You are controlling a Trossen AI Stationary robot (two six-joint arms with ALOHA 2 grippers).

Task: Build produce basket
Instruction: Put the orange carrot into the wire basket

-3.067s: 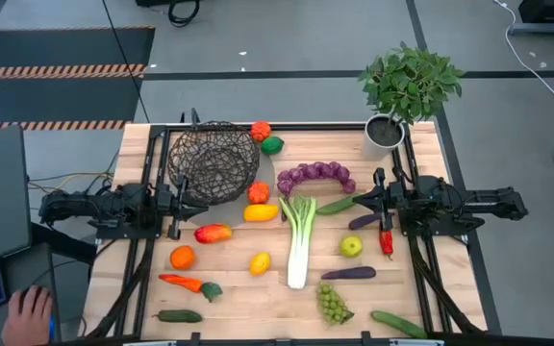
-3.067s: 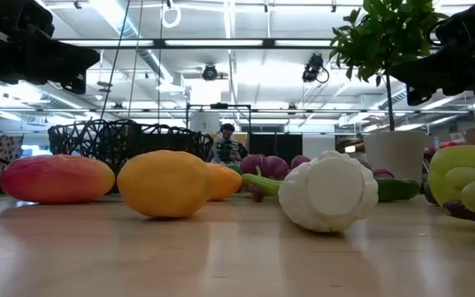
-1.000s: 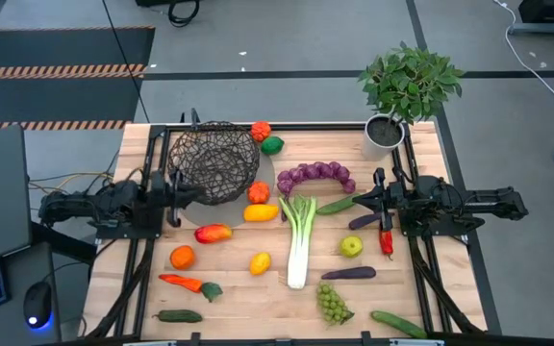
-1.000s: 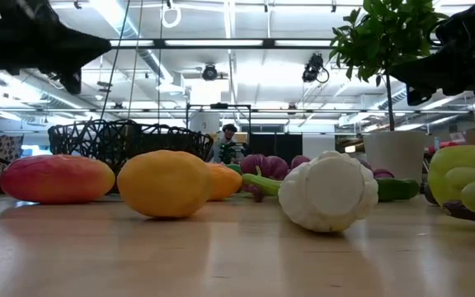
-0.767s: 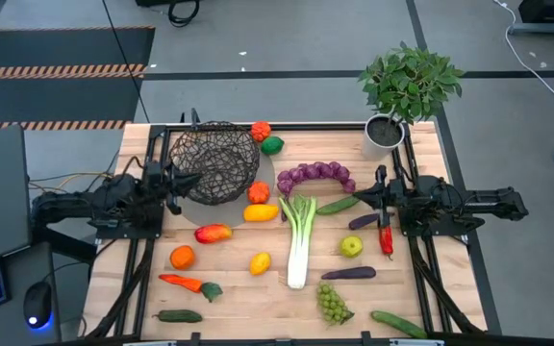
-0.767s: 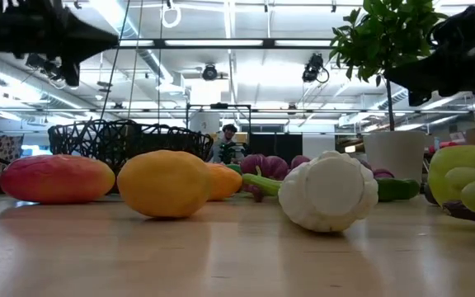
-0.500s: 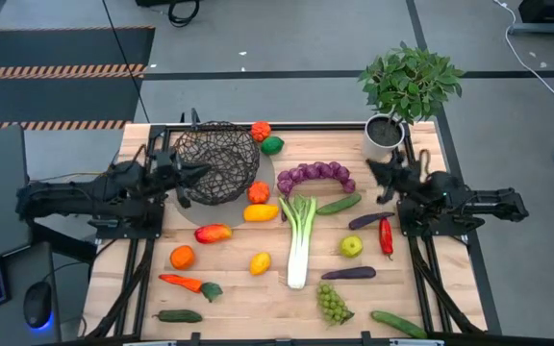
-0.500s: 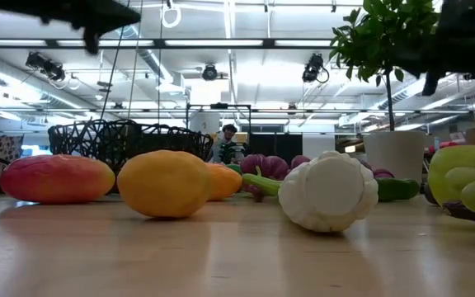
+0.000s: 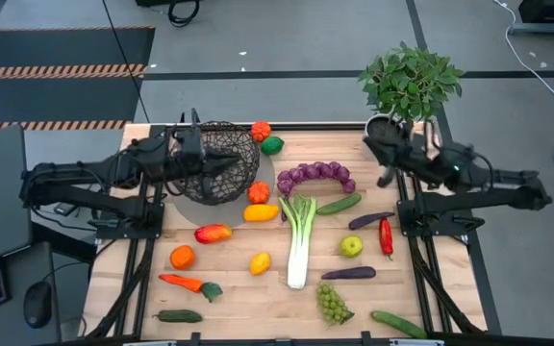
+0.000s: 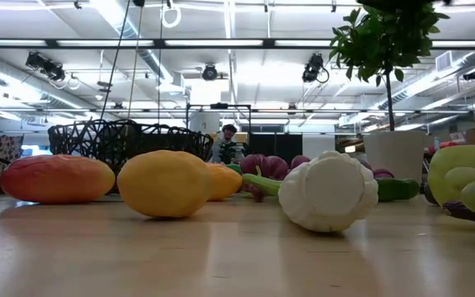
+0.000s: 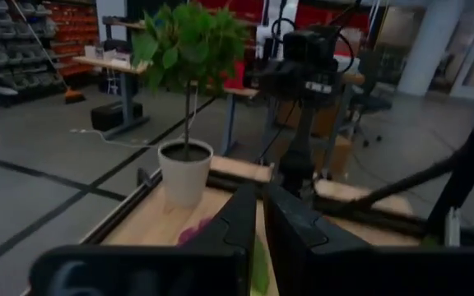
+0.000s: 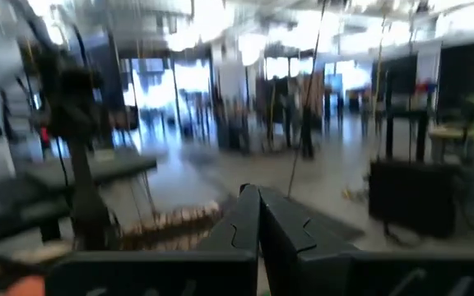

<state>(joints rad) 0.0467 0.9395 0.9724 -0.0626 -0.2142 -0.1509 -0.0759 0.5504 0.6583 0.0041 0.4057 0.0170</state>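
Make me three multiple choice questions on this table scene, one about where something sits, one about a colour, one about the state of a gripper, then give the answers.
1. Where does the potted plant stand?
A. far right corner of the table
B. inside the basket
C. near left corner

2. What colour is the chilli by the right arm's base?
A. blue
B. red
C. white

3. How are the left gripper's fingers?
A. wide open
B. clamped on a carrot
C. shut, holding nothing

Answers: 1 A, the high view shows it at the far right corner. 2 B, it is plainly red. 3 C, its wrist view shows the fingers together and empty, above the basket.
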